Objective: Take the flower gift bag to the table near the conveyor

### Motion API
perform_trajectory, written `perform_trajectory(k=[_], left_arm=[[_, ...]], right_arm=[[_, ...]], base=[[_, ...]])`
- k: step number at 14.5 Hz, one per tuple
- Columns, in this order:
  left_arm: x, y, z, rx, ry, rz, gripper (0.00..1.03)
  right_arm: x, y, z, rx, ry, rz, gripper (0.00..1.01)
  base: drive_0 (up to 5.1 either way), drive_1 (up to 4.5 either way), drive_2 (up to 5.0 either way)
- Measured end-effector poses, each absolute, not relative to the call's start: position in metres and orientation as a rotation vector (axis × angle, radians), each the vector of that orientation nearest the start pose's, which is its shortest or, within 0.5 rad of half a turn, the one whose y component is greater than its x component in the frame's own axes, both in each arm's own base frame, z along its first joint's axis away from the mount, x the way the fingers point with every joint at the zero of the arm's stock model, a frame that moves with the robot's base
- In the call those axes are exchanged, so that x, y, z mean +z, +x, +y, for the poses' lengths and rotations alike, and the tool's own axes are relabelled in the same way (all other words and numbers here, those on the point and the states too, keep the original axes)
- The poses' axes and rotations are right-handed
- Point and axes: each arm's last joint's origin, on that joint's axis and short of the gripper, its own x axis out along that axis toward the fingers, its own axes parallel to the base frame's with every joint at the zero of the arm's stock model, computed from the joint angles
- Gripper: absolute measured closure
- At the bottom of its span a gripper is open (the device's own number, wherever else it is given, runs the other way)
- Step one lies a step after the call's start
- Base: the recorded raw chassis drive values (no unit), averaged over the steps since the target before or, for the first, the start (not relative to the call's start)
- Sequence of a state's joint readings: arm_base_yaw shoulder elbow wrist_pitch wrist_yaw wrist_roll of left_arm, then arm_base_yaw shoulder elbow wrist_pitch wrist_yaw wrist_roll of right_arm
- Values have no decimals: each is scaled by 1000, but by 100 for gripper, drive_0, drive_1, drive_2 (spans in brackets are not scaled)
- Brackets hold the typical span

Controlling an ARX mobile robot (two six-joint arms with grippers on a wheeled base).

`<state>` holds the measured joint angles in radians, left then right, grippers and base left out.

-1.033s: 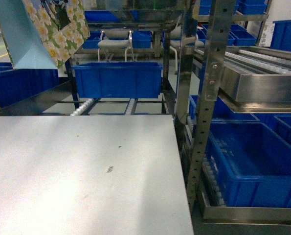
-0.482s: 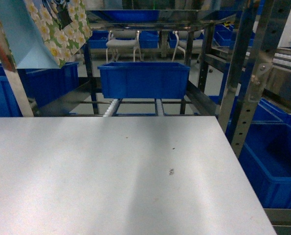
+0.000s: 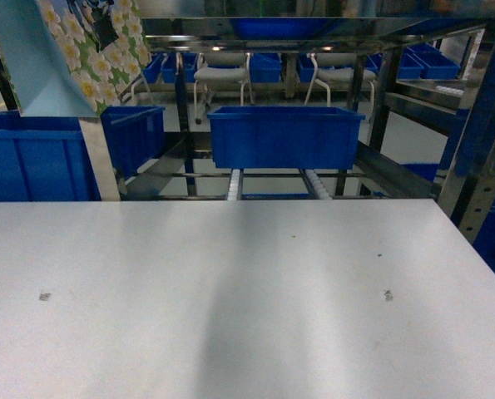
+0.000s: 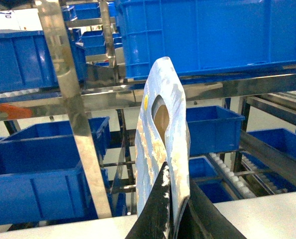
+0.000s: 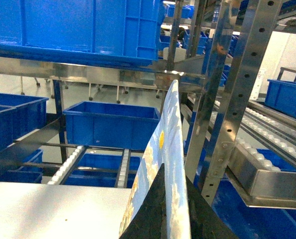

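- We saw the flower gift bag (image 3: 81, 50) hanging in the air at the upper left of the head view, above the far left edge of the white table (image 3: 230, 299)
- Our left gripper (image 4: 175, 214) had its jaws clamped on a bag's edge
- Our right gripper (image 5: 167, 209) likewise pinched a floral bag (image 5: 162, 164)
- The conveyor (image 3: 272, 179) with a blue bin (image 3: 284, 137) stood just behind the table
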<state>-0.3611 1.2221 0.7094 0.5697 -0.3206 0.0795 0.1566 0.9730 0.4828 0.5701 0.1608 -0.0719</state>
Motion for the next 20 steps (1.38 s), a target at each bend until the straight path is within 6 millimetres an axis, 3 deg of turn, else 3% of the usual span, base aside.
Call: perform_trajectory(k=[3,16,18,20], left_arm=[[289,254,-86,-38,60,-56,101],[289,254,-87,-40,60,-55,101],[289,254,-87,-40,61,-55,101],[289,254,-87,-40,60,-55,101]], right_arm=[[267,210,29,-7,-59,-78,99],[267,210,30,-3,-62,-87,99],[266,216,30,2,-71,-116,99],[250,232,33,20,-96,-73,99]], base=[[-493,274,200],[-2,-2,-2],[0,0,0],[0,0,0]])
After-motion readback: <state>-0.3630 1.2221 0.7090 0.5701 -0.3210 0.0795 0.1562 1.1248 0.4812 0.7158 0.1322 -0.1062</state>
